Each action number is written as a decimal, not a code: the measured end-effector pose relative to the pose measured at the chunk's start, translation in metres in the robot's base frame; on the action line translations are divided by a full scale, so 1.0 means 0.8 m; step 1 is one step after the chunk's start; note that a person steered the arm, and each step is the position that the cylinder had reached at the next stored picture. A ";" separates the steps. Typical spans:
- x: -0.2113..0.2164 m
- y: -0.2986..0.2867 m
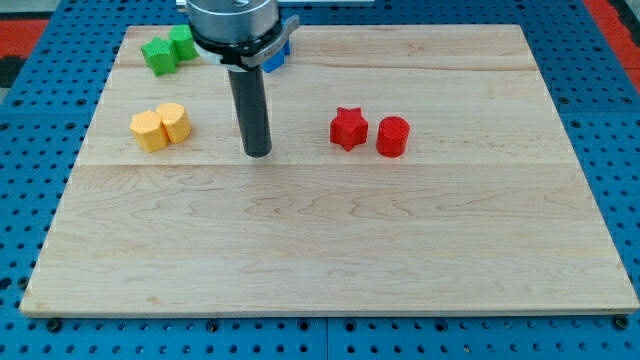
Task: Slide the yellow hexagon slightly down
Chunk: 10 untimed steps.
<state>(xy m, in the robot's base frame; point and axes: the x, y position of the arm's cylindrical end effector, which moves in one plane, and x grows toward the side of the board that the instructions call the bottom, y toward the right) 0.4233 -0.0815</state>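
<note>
Over toward the view's left of the wooden tabletop (330, 250) sits the yellow pair, so I'll use my tip (258, 153) as the landmark for everything. It's planted on the tabletop, roughly mid-board but a bit up and left of centre, touching no block.

The yellow hexagon (150, 131) is well off to the view's left of my tip, just slightly higher in the view. Right beside it — touching, as far as I can tell — is a yellow heart (174, 122), on the side nearer my tip. So the heart sits between my tip and the hexagon.

To the view's right of my tip there's a red star (348, 128), and just past that a red cylinder (393, 136), close to each other with maybe a sliver of a gap.

Up and to the view's left of my tip, near the tabletop's top edge, are two green blocks (167, 49) pressed together; their shapes are hard to call. A blue block (277, 58) peeks out from behind the arm's body, above my tip — mostly hidden.

No fingers on this rig, just the rod, so nothing is being gripped.
</note>
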 end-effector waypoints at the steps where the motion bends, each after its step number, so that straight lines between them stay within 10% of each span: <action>1: 0.000 -0.013; 4: -0.107 -0.080; 10: -0.011 -0.183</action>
<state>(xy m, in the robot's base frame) 0.4141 -0.2278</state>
